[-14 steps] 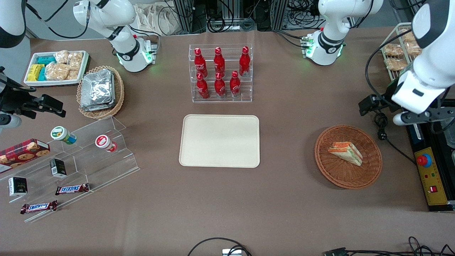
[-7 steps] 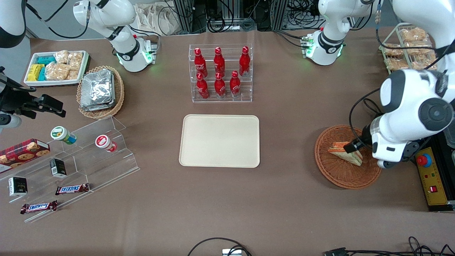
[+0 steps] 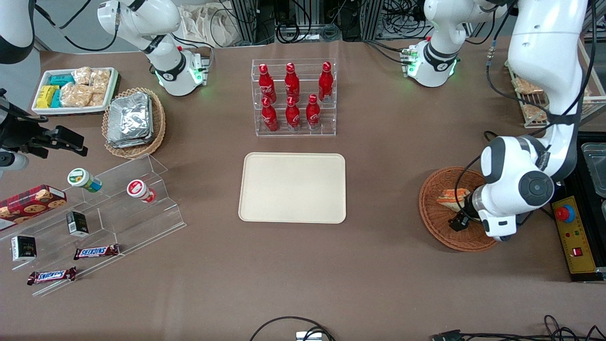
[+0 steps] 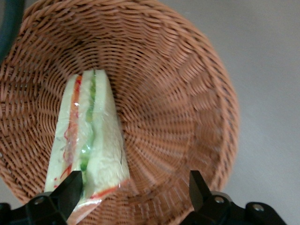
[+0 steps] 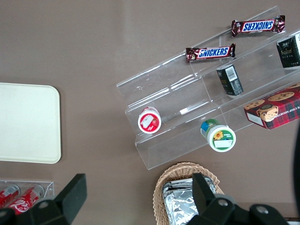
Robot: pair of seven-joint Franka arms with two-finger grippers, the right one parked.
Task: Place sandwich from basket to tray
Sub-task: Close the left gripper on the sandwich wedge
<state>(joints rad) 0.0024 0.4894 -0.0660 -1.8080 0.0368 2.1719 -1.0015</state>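
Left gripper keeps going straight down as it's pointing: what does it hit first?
Probably the clear-wrapped triangular sandwich in the round reddish-brown wicker basket. The left gripper hangs open above it, one jaw over the sandwich, the other over bare weave; depth unclear.

The working arm swings in from the surface's edge and lowers its end effector [image 4: 133,190], fingers spread, over the sandwich [image 3: 452,197] in the basket [image 3: 438,227].

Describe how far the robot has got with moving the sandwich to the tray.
Done: the arm has reached the basket. In hand: the open gripper hovers over the sandwich, which lies in the basket ungrasped, one fingertip by its edge. Left: grasping, lifting and carrying it to the tray, which holds nothing.
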